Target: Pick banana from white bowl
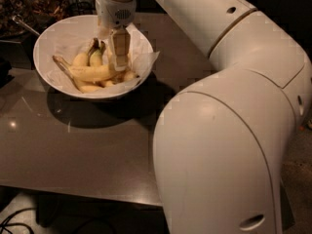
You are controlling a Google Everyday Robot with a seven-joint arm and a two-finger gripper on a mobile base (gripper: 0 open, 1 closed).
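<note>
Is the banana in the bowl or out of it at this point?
In. The banana lies in the bowl among shorter bananas; the gripper sits inside the bowl at the banana's right end.
</note>
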